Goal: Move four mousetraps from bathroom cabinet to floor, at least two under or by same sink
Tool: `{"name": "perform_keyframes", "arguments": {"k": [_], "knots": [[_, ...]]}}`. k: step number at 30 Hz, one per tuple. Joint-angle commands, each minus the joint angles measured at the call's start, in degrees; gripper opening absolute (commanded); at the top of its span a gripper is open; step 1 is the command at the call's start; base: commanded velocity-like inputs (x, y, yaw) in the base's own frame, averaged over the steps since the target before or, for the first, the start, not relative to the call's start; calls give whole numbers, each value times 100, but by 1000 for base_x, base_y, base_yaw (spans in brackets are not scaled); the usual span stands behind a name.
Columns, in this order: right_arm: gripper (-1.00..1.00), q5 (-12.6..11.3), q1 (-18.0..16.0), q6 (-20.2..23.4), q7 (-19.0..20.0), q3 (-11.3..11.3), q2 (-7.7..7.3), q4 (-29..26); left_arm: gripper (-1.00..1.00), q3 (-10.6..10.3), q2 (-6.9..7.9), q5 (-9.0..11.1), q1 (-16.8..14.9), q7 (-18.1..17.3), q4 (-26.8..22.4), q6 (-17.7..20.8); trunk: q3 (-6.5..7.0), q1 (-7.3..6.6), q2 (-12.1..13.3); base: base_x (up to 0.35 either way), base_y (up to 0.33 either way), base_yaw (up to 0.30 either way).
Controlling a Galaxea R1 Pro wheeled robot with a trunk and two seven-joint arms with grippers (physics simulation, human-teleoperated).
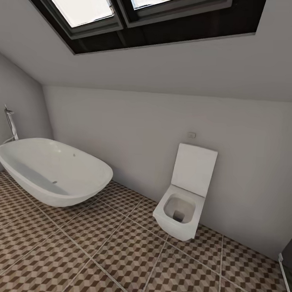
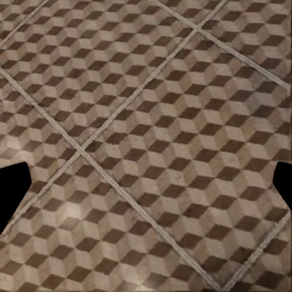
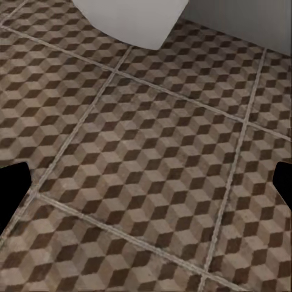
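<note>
The bathroom floor (image 1: 113, 256) spreads out ahead of me, tiled in a brown, beige and white cube pattern with pale grout lines. The mousetraps, the cabinet and the sink are out of view. In the left wrist view my left gripper (image 2: 147, 190) hangs open over bare floor tiles (image 2: 152, 121), its dark fingertips (image 2: 12, 194) far apart at the frame's sides. My right gripper (image 3: 147, 188) is open too, with nothing between its fingers, above the tiles (image 3: 152, 152) close to the toilet's white base (image 3: 131, 18).
A white oval bathtub (image 1: 53, 172) stands at the left with a chrome tap (image 1: 10, 124) behind it. A square white toilet (image 1: 184, 196) hangs on the far wall. Dark-framed skylights (image 1: 128, 11) sit in the sloped ceiling. A dark grey edge (image 1: 288, 254) shows far right.
</note>
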Motion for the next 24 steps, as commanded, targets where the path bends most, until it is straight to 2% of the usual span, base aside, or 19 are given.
{"name": "perform_keyframes", "arguments": {"k": [1,3,7,17,24], "knots": [[100,1,-5,-104,-46,80,-4,4,100,-6,0,9,-1,14,25,-105,-5,0,-3,0,0,0],[100,1,-8,-316,-49,234,-18,8,100,-12,-2,8,-1,15,69,-267,-5,0,-3,0,0,0],[100,5,-10,-460,-51,340,-29,20,100,-26,-11,7,-1,15,97,-367,-5,0,-3,0,0,0],[100,9,-11,-564,-67,427,-6,58,100,-122,-90,0,-1,11,124,-443,-5,0,-3,0,0,0],[100,10,-11,-567,-70,430,-8,65,100,-311,-97,-2,-1,11,134,-445,-5,0,-3,0,0,0]]}}
